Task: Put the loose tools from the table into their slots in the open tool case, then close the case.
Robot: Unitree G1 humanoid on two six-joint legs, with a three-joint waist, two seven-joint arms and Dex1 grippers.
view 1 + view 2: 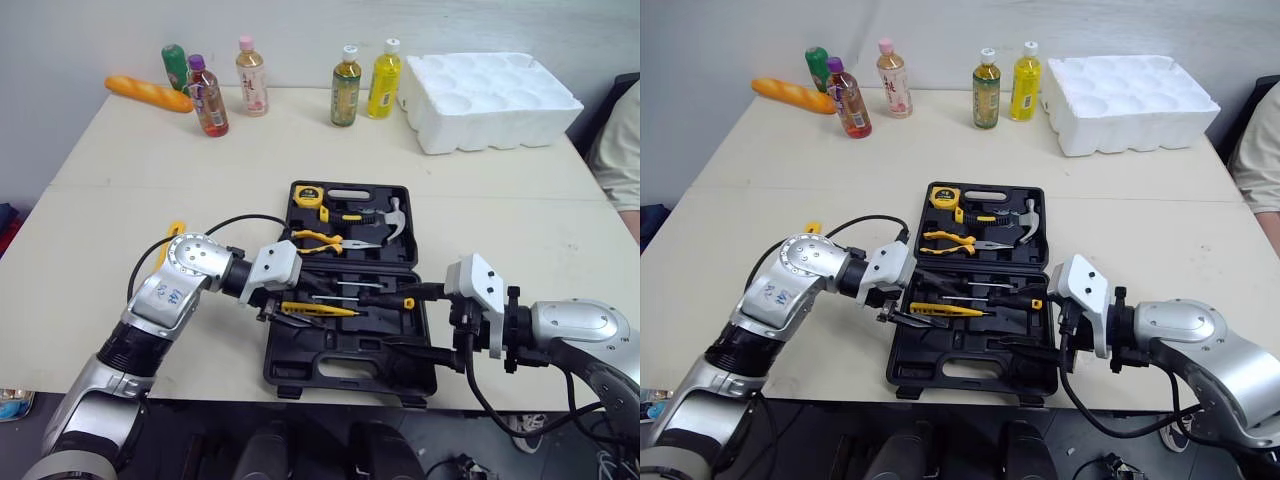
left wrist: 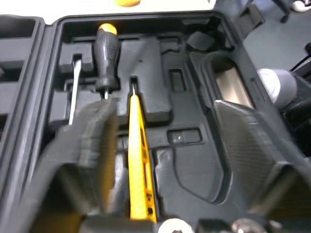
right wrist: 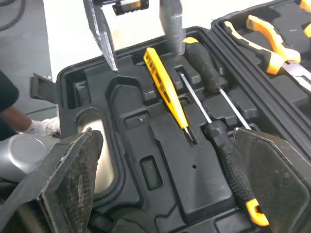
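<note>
The black tool case (image 1: 340, 366) lies open in the middle of the table. Its far half holds a tape measure (image 1: 307, 197), yellow-handled pliers (image 1: 325, 241) and a hammer (image 1: 390, 222). In the near half lie two screwdrivers (image 3: 233, 179) and a slim yellow tool (image 1: 318, 309). My left gripper (image 1: 275, 306) hangs open at the near half's left side, its fingers either side of the yellow tool (image 2: 137, 160), which rests in its slot. At the case's right edge my right gripper (image 1: 425, 320) stands wide open and holds nothing.
Several bottles (image 1: 346, 87) and a bread loaf (image 1: 150, 93) stand along the table's far edge, with a white foam tray (image 1: 488, 98) at the far right. A small yellow object (image 1: 176, 235) lies by my left arm. A person (image 1: 622, 150) sits at the right edge.
</note>
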